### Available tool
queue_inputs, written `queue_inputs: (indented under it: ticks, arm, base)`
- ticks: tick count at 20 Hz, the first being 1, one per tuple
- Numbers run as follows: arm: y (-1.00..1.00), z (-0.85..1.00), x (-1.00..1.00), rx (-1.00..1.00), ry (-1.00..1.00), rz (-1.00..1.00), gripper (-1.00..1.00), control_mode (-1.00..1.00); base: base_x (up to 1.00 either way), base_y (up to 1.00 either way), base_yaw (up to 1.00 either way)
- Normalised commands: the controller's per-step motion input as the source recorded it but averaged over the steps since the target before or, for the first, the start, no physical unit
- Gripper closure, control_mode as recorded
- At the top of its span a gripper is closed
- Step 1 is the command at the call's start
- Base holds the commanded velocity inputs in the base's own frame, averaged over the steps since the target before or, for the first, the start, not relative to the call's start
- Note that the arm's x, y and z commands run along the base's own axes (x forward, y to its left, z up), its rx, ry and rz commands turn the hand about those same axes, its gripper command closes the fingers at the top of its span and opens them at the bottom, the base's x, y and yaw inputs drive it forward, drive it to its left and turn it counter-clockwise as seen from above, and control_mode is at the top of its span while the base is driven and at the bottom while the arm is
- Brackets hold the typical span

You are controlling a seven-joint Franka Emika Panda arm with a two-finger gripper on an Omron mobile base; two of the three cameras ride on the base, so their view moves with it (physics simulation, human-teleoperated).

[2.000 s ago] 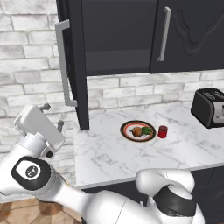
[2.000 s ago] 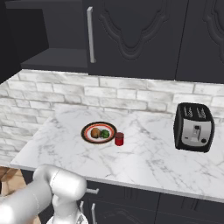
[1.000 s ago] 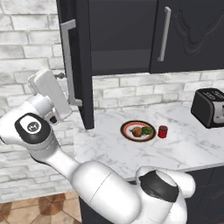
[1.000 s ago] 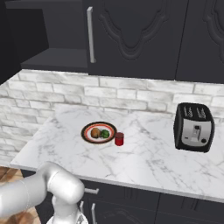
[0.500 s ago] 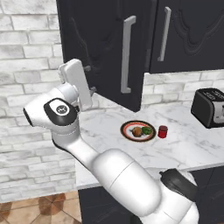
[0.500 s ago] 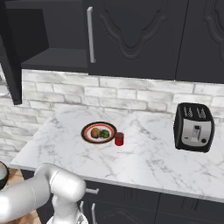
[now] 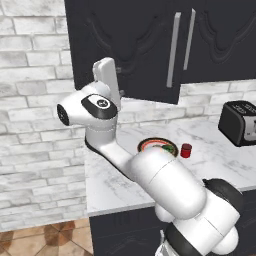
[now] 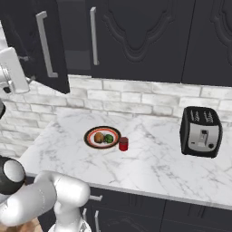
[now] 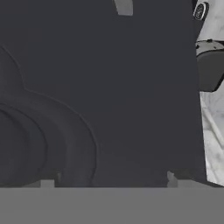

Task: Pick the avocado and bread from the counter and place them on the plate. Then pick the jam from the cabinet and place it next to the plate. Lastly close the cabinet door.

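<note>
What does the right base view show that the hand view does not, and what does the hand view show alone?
Right base view alone: the plate holding bread and avocado, the jam beside it, and the door's handle. Hand view alone: the door's carved panel close up. Both: the cabinet door and counter.

Behind my workspace a whitewashed grey-white brick wall (image 7: 30,105) runs left to right. Dark base cupboards (image 8: 149,210) with slim silver handles sit below, near me. On the far right stands a black-and-silver two-slot toaster (image 8: 200,132). At near left, a terracotta tiled floor (image 7: 45,240). Light is even, with soft shadows.
</note>
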Motion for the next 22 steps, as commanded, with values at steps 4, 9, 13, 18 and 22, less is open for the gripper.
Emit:
queue_inputs:
  ticks: [4, 9, 13, 18, 22]
  arm:
    - [-0.82, 0.00, 1.00, 0.03, 0.13, 0.14, -1.00, -1.00]
    - [-1.00, 0.00, 1.00, 0.07, 0.18, 0.21, -1.00, -1.00]
    - [-1.00, 0.00, 1.00, 0.06, 0.21, 0.21, -1.00, -1.00]
    - [-1.00, 0.00, 1.00, 0.07, 0.22, 0.20, -1.00, -1.00]
    - [-1.00, -0.04, 0.84, 0.11, 0.12, 0.22, -1.00, -1.00]
  base:
    - [0.00, 0.00, 0.00]
    - [0.00, 0.00, 0.00]
    - [0.00, 0.00, 0.00]
    - [0.00, 0.00, 0.00]
    - [0.00, 0.00, 0.00]
